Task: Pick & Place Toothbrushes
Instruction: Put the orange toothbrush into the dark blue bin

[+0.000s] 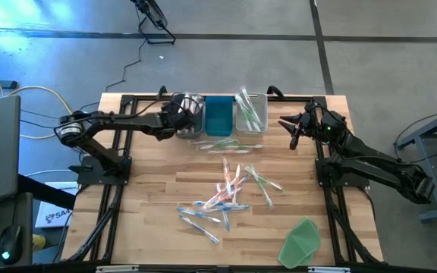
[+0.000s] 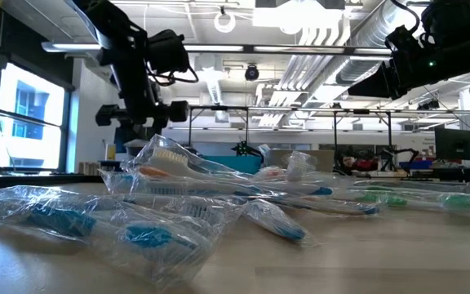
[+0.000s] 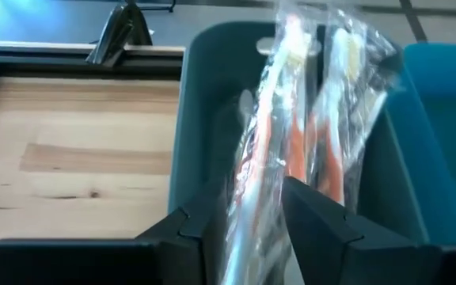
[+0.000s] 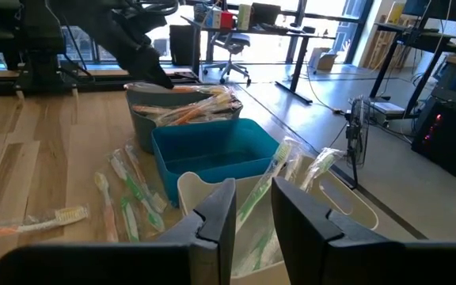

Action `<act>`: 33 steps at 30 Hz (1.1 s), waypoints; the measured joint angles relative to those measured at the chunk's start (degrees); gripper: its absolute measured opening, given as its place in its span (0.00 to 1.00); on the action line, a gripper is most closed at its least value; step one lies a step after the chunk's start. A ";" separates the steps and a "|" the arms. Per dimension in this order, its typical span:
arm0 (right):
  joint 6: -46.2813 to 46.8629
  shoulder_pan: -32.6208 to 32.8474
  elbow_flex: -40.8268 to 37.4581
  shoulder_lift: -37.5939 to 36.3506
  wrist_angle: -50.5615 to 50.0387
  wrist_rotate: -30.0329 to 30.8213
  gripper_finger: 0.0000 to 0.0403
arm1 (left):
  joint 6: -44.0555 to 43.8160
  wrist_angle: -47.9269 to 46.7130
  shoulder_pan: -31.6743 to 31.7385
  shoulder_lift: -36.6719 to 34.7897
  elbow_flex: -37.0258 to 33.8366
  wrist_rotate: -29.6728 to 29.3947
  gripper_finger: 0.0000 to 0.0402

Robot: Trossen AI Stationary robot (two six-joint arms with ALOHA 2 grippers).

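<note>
In the left wrist view the wrapped toothbrushes (image 3: 291, 150) run down between the left tool's (image 3: 248, 237) fingers and out past the picture's edge. From above, the toothbrushes in the grey bin (image 1: 190, 114) blur together, uncountable.

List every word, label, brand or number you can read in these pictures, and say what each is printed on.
Nothing here can be read for certain.
white sheet on the floor by the table's left side: dark lettering, too small to read.
toothbrush wrappers: clear plastic, no legible print.
Screens in the room behind: too blurred to read.
</note>
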 joint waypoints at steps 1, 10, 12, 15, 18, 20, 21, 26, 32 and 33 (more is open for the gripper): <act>-0.01 0.01 0.00 -0.01 0.00 0.00 0.19 | 0.04 0.61 0.34 0.00 0.00 -0.27 0.29; -0.19 -0.01 0.00 -0.01 0.00 0.00 0.19 | 8.63 9.50 2.13 0.00 0.00 -0.38 0.28; -0.18 0.01 0.00 0.00 0.00 0.00 0.19 | 10.96 11.21 2.02 0.00 0.00 -0.39 0.28; -0.18 0.01 0.00 0.00 0.00 0.00 0.19 | 12.07 11.83 2.05 0.00 0.04 -0.17 0.28; -0.19 0.00 0.00 -0.01 -0.01 0.00 0.19 | 12.04 11.45 2.05 0.00 0.04 -0.08 0.28; -0.18 0.01 0.00 0.00 -0.04 0.00 0.19 | 12.02 11.41 2.05 0.00 0.04 0.84 0.28; -0.20 0.00 0.00 -0.02 -0.04 0.00 0.19 | 12.02 11.37 2.05 0.00 0.04 1.62 0.28; -0.19 -0.01 0.00 0.00 -0.04 0.00 0.19 | 11.68 10.99 2.05 0.00 0.04 6.17 0.28; -0.20 0.01 0.00 -0.01 -0.04 0.00 0.19 | 11.56 10.86 1.94 0.00 0.04 7.68 0.28; -0.18 0.01 0.00 0.00 -0.04 0.00 0.19 | 11.58 10.82 1.94 0.00 0.04 7.75 0.28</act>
